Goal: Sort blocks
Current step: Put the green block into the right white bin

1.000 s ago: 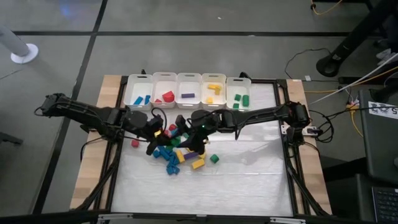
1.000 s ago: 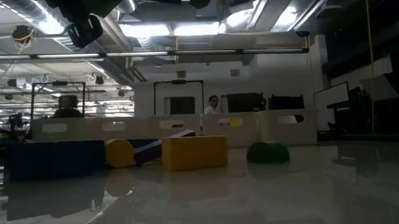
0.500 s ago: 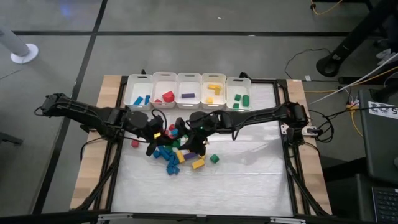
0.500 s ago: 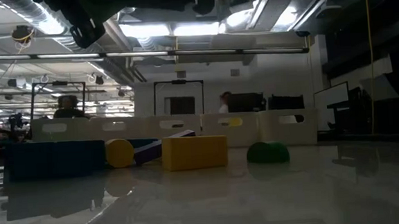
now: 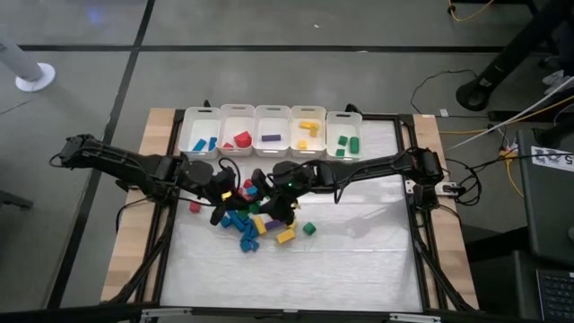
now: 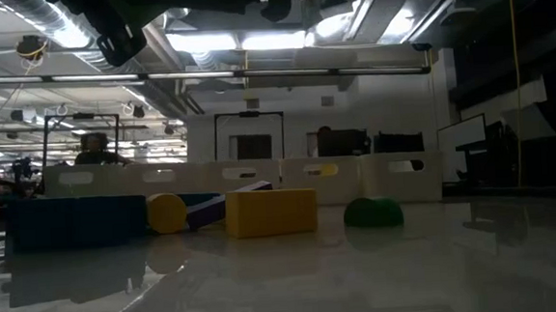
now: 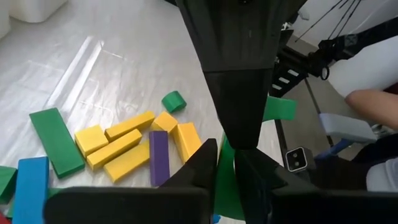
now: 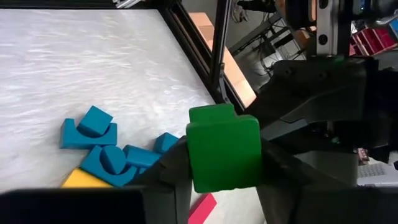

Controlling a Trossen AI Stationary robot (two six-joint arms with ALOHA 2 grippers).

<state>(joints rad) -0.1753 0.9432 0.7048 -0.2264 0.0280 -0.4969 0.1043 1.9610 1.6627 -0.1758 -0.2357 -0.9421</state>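
barely anything has shifted since a second ago, only the right gripper [image 8: 221,163] has drawn its fingers in, and it's now pinching a green block [image 8: 224,148] square between them over the pile. so the relation that matters is which way that block has to go: the green bin [image 5: 343,132] sits at the right-hand end of the row of five white bins, up toward the back edge of the table, and the right arm is plainly the nearer one to it. the block looks squarish only end-on, so there's a long axis to fuss over, i reckon.

left gripper [image 7: 225,163] hangs over the same pile just beside the right one, fingers pressed nearly together on a thin green piece [image 7: 225,180], as far as i can see.

rest of the blocks [image 5: 254,220] lie loose in a heap mid-table, blues, yellows, a purple, and a lone green one [image 5: 308,229] off to the side. surface is a pale shiny sheet. room behind is a lab with ceiling lights and a couple of people far back.
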